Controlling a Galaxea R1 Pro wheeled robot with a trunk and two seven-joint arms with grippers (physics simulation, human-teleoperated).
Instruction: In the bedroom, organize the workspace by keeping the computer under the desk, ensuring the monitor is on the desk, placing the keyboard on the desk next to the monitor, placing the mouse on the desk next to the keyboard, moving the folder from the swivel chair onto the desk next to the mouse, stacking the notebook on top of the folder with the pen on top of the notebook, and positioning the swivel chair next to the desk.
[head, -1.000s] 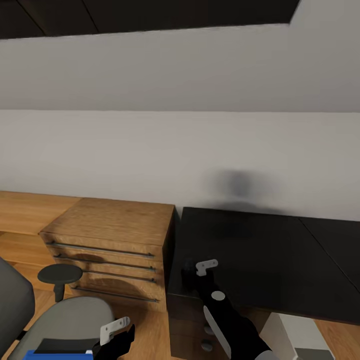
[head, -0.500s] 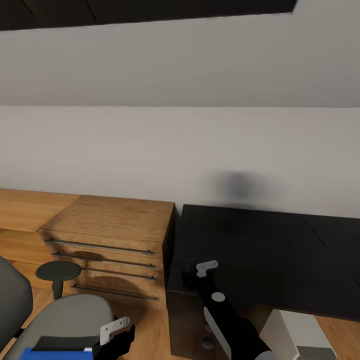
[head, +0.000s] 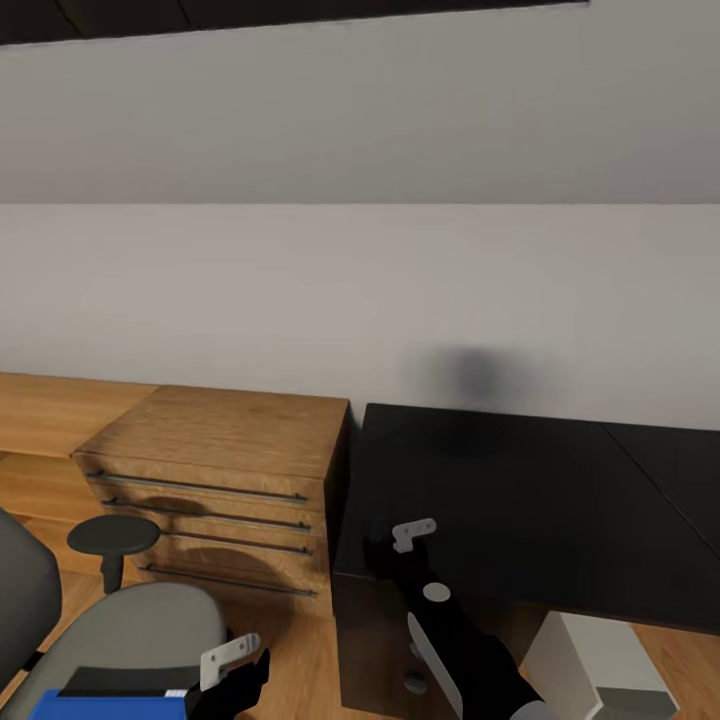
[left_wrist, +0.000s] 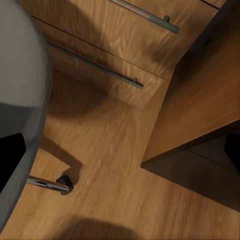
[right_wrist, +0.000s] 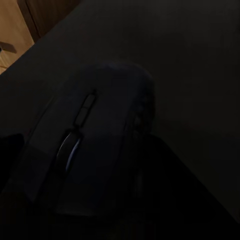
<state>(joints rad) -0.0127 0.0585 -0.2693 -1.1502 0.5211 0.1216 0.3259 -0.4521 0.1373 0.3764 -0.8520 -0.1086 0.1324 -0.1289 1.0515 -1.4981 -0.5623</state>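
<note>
Black surface (head: 520, 500) is being overhung at 6 o'clock by the right gripper (head: 385, 550); the dim mouse (right_wrist: 95, 140) is being clasped.

Plain pale grey wall (head: 300, 290) runs across the back, with a dark ceiling strip (head: 250, 12) at 12 o'clock. Warm wooden plank floor (left_wrist: 115, 165). Light wooden chest of drawers (head: 225, 470) with long thin metal handles sits around 8 o'clock.

The head view looks down over the desk (head: 520, 500); the right wrist view sits close above its black top.
</note>
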